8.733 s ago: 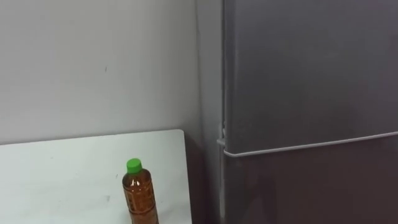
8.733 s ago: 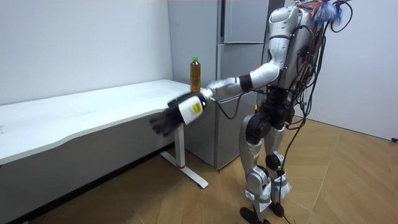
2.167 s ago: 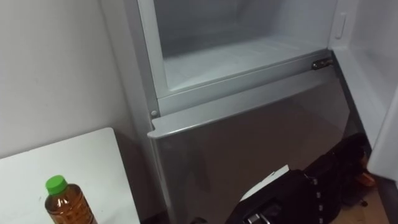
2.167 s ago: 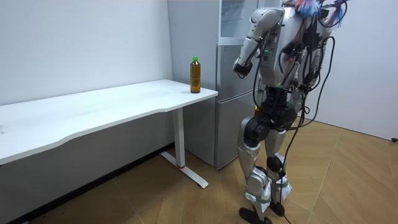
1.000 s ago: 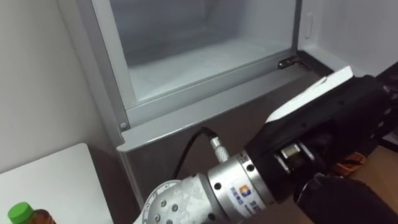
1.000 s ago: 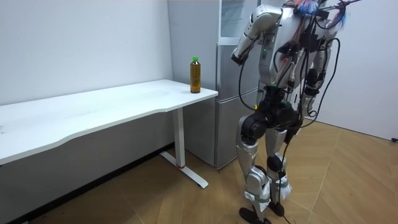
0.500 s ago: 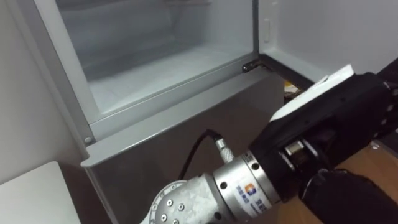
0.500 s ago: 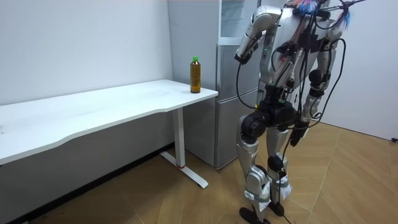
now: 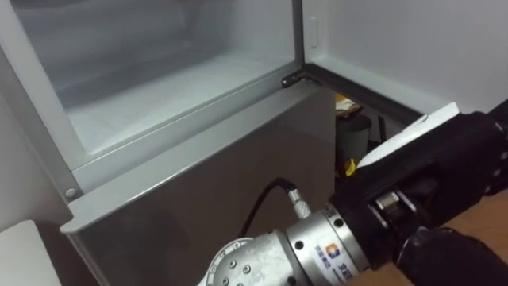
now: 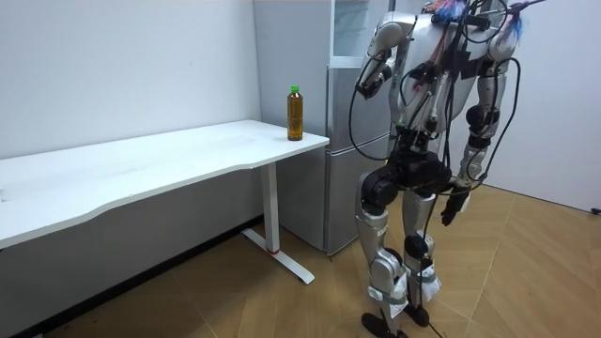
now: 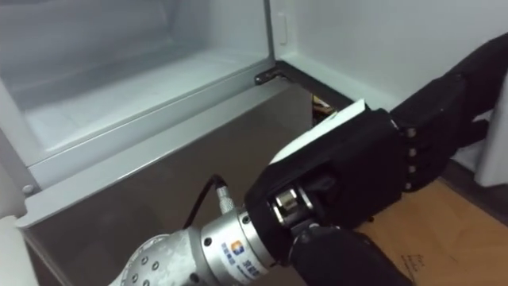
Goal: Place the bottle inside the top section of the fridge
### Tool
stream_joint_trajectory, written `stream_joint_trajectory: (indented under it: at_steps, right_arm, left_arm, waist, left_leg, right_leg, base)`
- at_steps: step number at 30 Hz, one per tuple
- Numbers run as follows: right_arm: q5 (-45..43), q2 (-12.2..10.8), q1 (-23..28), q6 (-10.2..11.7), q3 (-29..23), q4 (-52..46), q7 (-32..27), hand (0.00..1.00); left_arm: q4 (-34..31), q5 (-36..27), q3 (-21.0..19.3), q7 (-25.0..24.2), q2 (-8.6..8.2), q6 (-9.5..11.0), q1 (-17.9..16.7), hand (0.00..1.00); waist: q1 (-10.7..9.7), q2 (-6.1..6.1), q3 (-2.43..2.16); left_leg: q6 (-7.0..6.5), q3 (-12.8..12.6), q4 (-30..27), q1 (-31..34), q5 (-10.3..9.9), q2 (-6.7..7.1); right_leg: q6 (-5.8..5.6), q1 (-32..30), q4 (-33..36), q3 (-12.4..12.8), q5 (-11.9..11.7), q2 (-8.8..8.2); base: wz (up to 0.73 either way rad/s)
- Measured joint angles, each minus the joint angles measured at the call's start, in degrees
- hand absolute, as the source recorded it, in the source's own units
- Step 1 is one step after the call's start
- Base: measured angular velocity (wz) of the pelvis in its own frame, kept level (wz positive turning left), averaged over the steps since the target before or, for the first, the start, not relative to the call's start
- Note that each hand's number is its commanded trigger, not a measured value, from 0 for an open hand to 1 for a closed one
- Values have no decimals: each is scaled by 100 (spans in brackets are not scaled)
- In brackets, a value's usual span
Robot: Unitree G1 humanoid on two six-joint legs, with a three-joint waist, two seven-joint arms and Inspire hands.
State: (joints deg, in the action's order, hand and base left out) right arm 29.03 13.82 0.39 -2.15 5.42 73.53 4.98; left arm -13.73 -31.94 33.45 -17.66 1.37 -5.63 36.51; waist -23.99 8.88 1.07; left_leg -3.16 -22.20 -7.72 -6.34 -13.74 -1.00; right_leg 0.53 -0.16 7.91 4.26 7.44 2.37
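The bottle (image 10: 295, 113) is standing upright on the corner of the white desk (image 10: 169, 160) that lies nearest the fridge (image 10: 343, 178), with its green cap on. It is sitting well apart from both hands, on the far side of the fridge's front corner from them.

The left hand (image 11: 357, 179) is hanging in front of the fridge's grey lower door (image 9: 206, 191), below the sill of the upper compartment (image 9: 159, 87). Its fingers are reaching out fairly straight, away from the fridge and holding nothing. In the room view this hand is showing raised at chest height, just in front of the fridge. The right hand (image 10: 449, 208) is hanging low by the robot's hip, away from the fridge; whether its fingers are curled, I cannot tell.

The upper compartment is standing open, its door (image 9: 381, 40) swung out on the side away from the desk, and its pale floor is lying bare. The robot is standing upright on the wooden floor (image 10: 526, 272), close before the fridge, with the desk's edge just beside the fridge.
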Motion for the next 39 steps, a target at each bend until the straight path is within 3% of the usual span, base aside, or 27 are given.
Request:
stream_joint_trajectory:
  at_steps: [8,11,18,20,21,26,31,35,37,39]
  right_arm:
    - [-25,49,85,-40,-14,33,-21,0]
    - [-29,56,100,-42,-18,208,-30,0]
    - [-51,57,90,-47,-31,258,-63,0]
    - [-49,12,62,-45,-30,211,-71,0]
    - [-54,-29,51,-38,-22,182,-77,0]
    - [-51,-66,-65,-32,-6,183,-72,0]
    - [-7,-112,-136,-21,8,181,-42,0]
    - [-7,-206,-133,-11,9,200,27,0]
    - [-70,-211,-137,39,19,195,25,0]
    - [-136,-216,-135,126,18,197,23,0]
  left_arm:
    - [298,7,-57,79,-122,216,2,0]
    - [361,7,-60,102,-146,275,3,0]
    - [363,-12,-155,201,21,320,3,0]
    - [368,-9,-181,201,67,320,3,0]
    - [360,3,-184,188,122,319,3,0]
    - [217,17,-268,169,287,309,2,0]
    - [-94,100,-554,228,444,308,-54,0]
    - [-479,293,-845,238,613,310,-332,0]
    - [-540,428,-975,255,637,314,-478,0]
    - [-788,714,-1099,356,646,314,-881,0]
  waist:
    - [-272,17,-8]
    - [-272,14,-6]
    - [-213,-5,8]
    - [-188,-46,37]
    - [-89,-75,57]
    - [227,-86,59]
    - [575,-206,23]
    - [828,-371,-33]
    - [990,-381,-53]
    - [1070,-385,-55]
  left_leg:
    - [36,-159,-31,69,-8,-48]
    - [42,-149,-68,68,-4,-52]
    - [42,-106,-109,107,-4,-57]
    - [41,-102,-140,112,-4,-56]
    - [41,-98,-163,121,-3,-60]
    - [-1,161,-196,290,40,-28]
    - [10,391,-216,366,132,3]
    - [47,529,-217,355,175,-4]
    - [54,531,-223,349,178,-12]
    - [64,572,-242,352,185,-12]
  right_leg:
    - [39,-84,-3,64,-29,52]
    - [42,-69,1,50,-28,33]
    - [44,-87,59,-32,-17,11]
    - [43,-77,93,-99,-6,-9]
    - [44,-76,110,-119,-7,-13]
    - [41,-149,158,-393,-10,-85]
    - [72,-144,193,-634,21,-145]
    - [120,-70,163,-770,39,-141]
    - [126,-33,169,-867,41,-150]
    - [136,37,163,-1081,51,-189]
  base:
    - [-6]
    - [0]
    - [4]
    - [17]
    - [13]
    - [31]
    - [26]
    - [19]
    - [10]
    - [21]
